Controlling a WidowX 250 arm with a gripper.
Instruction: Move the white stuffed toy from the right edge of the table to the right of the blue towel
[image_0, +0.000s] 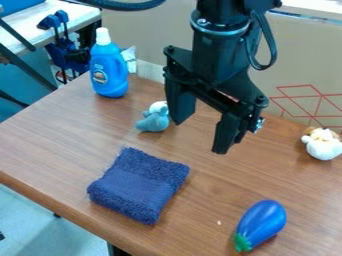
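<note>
We see a wood-grained table (40, 145) extending across the view, with a pale panel (300, 50) bearing red lines behind its far edge. The black arm (224, 47) enters from the top, and its gripper (200, 137) hangs over the far middle of the table, its two fingers spread wide apart and nothing held between them. In front of it, toward the left of the view, we find a folded dark blue towel (140, 185), roughly square and turned askew to the near table edge. At the far left corner stands an upright blue bottle (109, 70) with a white cap. Near the right of the front edge lies a blue toy eggplant (265, 222), its green stem end directed to the lower left and its rounded end to the upper right. Toward the right edge of the view sits a white plush toy (323, 146) with brown patches. Smallest, we note a grey-blue plush toy (154, 121), just beside the gripper's left-hand finger as seen here; its short long axis slants from lower left to upper right, its white part at the upper end.
</note>
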